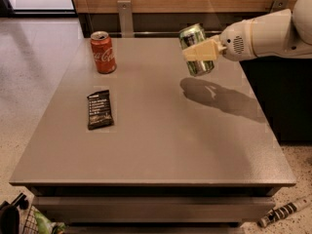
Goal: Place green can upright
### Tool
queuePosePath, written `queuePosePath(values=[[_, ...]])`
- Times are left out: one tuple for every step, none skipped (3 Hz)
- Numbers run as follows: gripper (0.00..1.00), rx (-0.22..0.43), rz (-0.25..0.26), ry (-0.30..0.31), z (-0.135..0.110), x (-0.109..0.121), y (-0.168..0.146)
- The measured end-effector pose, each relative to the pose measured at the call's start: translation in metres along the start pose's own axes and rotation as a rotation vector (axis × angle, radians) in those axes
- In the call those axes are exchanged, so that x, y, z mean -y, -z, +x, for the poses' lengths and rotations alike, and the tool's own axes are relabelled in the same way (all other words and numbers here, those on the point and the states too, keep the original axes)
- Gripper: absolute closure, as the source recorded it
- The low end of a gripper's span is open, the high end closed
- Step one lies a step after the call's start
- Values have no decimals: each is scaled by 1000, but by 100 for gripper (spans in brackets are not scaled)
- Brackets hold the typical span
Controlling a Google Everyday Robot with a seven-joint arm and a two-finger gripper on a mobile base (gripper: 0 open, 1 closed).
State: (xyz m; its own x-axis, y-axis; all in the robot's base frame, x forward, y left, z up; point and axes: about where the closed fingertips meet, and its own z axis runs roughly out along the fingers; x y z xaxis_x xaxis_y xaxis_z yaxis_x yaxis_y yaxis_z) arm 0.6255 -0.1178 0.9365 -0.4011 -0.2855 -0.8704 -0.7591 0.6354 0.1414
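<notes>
Fingers (201, 51) of yours are shut tight around the middle of the green can (191, 35). So the can sits right between them, up in the air over the far part of the counter (170, 145).

Far off to the left of the fingers a red cola can (103, 52) stands straight up. A dark snack bar (100, 109) lies flat, also to the left and closer to the front edge. Both are well apart from what you hold, so they should not get in your way.

Now look at the green can itself. Its long way runs almost up and down, with the silver top up. But it leans a little: the top tips to the left and the bottom pokes out below the fingers, a bit to the right. The bottom does not touch the counter. Its dark shadow (214, 94) lies lower down and a bit to the right, apart from the can.

I think this is what matters most: the counter is straight below the fingers, and the can needs a small turn to stand straight before it goes down. If it lands leaning, it may tip and roll.

To the right of the fingers, the white arm (273, 33) reaches off past the side of the counter.
</notes>
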Motion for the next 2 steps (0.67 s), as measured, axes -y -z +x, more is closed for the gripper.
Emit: queuePosePath(values=[[100, 84, -41, 90, 6, 7, 9], [100, 143, -148, 210, 12, 8, -3]])
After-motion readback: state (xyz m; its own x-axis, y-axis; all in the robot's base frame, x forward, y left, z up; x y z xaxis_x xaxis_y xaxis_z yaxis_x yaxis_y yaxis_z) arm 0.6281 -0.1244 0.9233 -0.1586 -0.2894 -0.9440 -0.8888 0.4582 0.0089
